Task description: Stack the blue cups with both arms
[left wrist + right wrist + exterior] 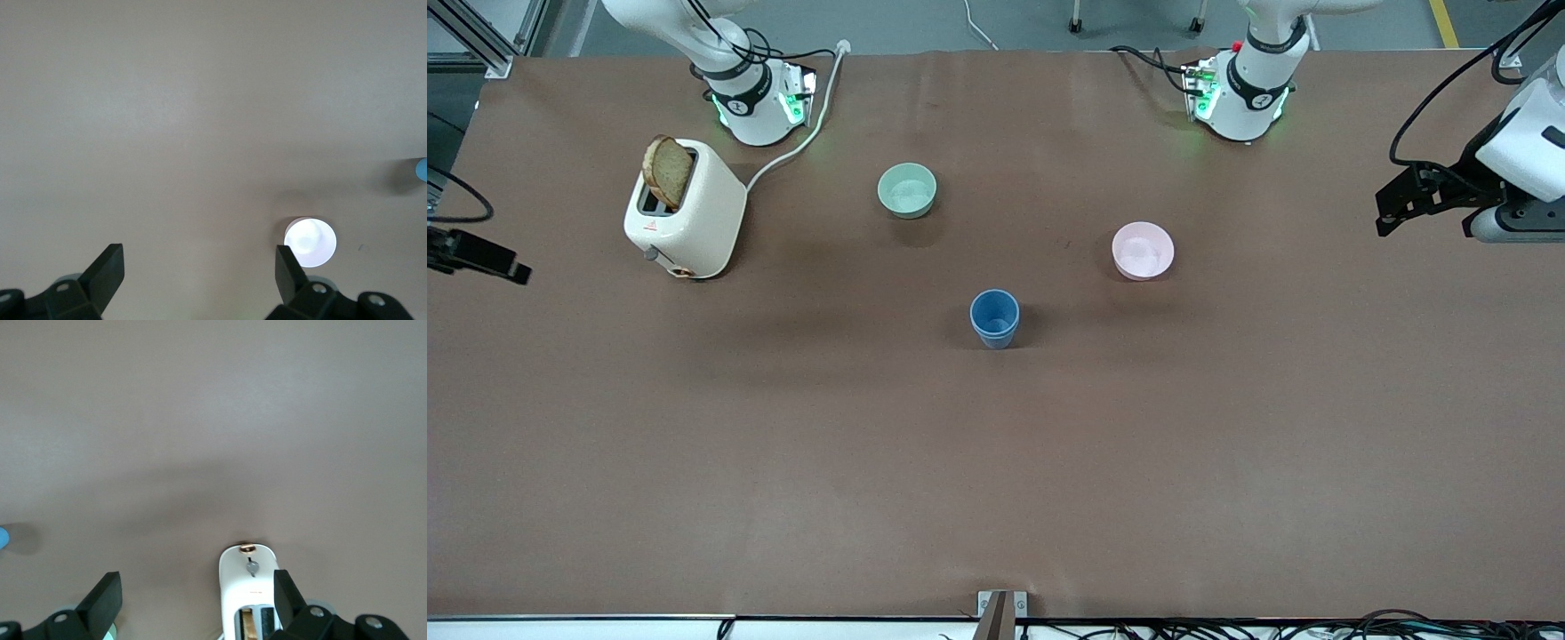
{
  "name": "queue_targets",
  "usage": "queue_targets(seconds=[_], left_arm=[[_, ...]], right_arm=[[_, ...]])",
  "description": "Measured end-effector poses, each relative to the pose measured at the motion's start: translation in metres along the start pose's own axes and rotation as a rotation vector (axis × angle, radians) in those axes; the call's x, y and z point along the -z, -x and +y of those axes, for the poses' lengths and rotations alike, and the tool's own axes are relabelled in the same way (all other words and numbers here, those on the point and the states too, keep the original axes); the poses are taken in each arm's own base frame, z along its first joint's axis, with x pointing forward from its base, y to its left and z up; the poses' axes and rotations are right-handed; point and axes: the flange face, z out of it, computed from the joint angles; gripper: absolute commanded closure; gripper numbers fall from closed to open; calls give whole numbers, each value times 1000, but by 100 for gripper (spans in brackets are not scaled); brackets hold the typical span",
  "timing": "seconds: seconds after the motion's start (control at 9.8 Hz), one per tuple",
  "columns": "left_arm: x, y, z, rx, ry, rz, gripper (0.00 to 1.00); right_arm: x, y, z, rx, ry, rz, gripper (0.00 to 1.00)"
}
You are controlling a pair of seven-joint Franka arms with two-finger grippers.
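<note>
Blue cups (994,317) stacked mid-worktop (996,462); left gripper (199,267) & right gripper (197,588) high at opposite ends, jaws spread.

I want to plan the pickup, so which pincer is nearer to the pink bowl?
The left pincer. It hangs open at the left arm's end of the table, with the pink bowl toward the middle. The right pincer, also open, is at the right arm's end, past the toaster.

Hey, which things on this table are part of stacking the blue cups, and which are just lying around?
Part of the job:
blue cups, stacked one in another
left gripper, open
right gripper, open

Lying about:
green bowl
pink bowl
toaster with bread slice
</note>
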Motion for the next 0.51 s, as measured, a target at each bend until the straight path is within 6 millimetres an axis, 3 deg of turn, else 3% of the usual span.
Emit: queue_targets(seconds=[0.1,0.51], left_arm=[[0,0,0,1,0,-2,0],[4,1,0,1,0,8,0]], right_arm=[[4,4,2,3,13,12,0],[-11,12,11,3,0,5,0]])
